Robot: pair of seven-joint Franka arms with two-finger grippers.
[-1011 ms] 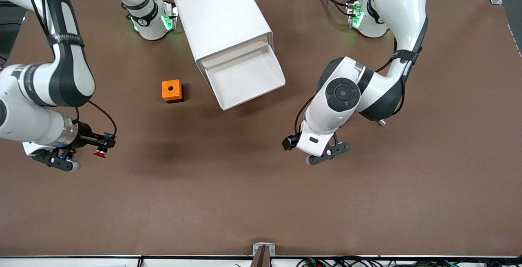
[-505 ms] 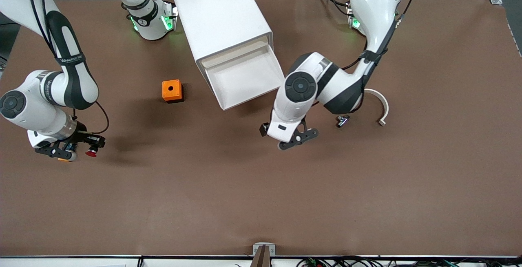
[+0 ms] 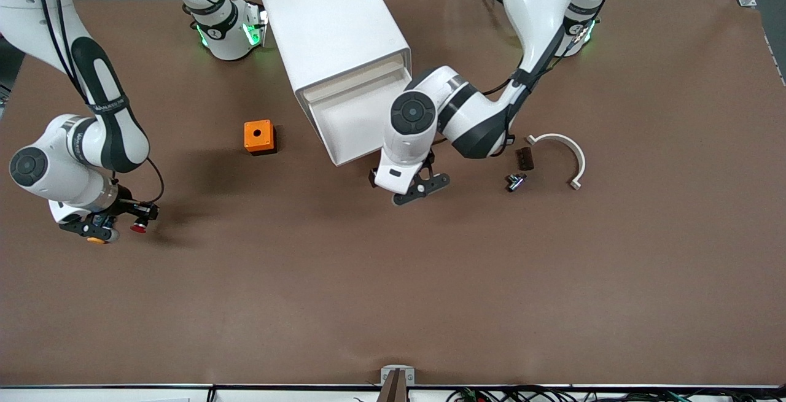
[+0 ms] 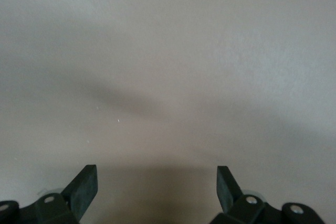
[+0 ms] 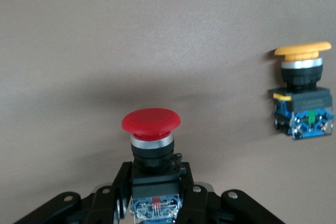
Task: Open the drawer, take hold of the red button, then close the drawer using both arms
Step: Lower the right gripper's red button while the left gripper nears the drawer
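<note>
My right gripper (image 3: 126, 223) is clamped on the small push button with a red mushroom cap and black-and-blue body (image 5: 151, 145). It hangs low over the brown matte surface (image 3: 393, 291) at the right arm's end. The cap (image 3: 139, 228) points sideways in the front view. Just beside this gripper lies a same-shaped button with a yellow-orange cap (image 5: 302, 98), apart from the held one.

My left gripper (image 3: 410, 188) has its fingers (image 4: 84, 188) spread wide and holds nothing. It hangs over the surface just in front of the white box-shaped cabinet (image 3: 331, 27).

The uppermost shallow white drawer (image 3: 350, 123) stands pulled out; what shows of its inside is bare.

An orange box with a round hole (image 3: 258, 136) sits beside the cabinet, toward the right arm's end. A white curved bracket (image 3: 568, 153), a small dark block (image 3: 524, 158) and a small metal fitting (image 3: 514, 181) lie toward the left arm's end.
</note>
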